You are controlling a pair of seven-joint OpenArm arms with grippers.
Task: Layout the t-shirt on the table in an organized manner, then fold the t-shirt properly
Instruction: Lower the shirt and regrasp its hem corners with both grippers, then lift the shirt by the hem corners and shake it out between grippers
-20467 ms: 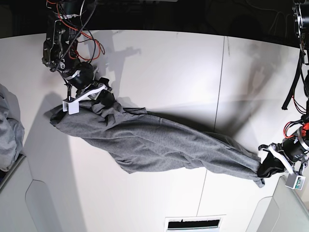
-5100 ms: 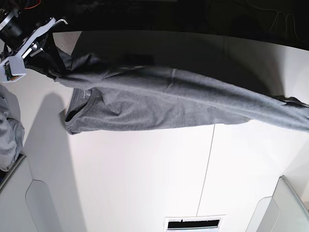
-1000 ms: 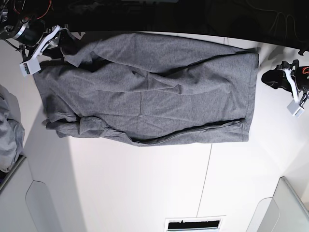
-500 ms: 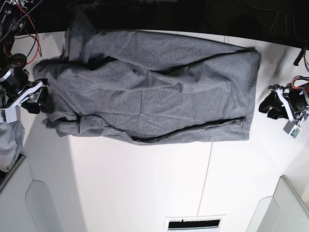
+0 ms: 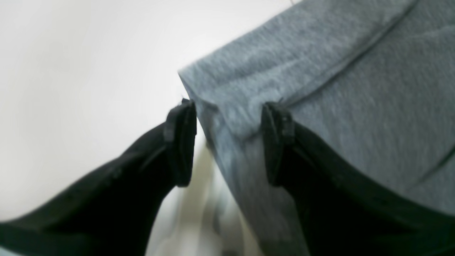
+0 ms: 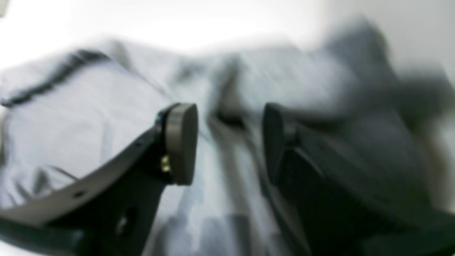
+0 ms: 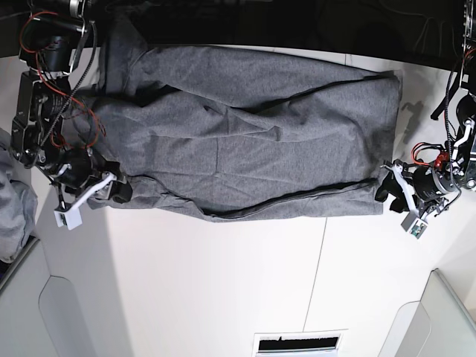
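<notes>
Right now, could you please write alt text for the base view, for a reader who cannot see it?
A grey t-shirt lies spread, somewhat wrinkled, across a white table. The left gripper sits at the shirt's near right corner and the right gripper at its near left edge, both with jaws open. A paler bunched cloth shows at the left border.

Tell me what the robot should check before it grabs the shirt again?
1. T-shirt spread on the table: ok, mostly flat.
2. Wrinkles gone: not ok, folds run across the middle and the near edge is rolled under.
3. Left gripper open: ok, jaws stand apart around the shirt's corner.
4. Right gripper open: ok, jaws apart over the cloth.
5. Right gripper touching cloth: cannot tell, its view is blurred.
6. Sleeves laid out: not ok, that end is bunched.
</notes>
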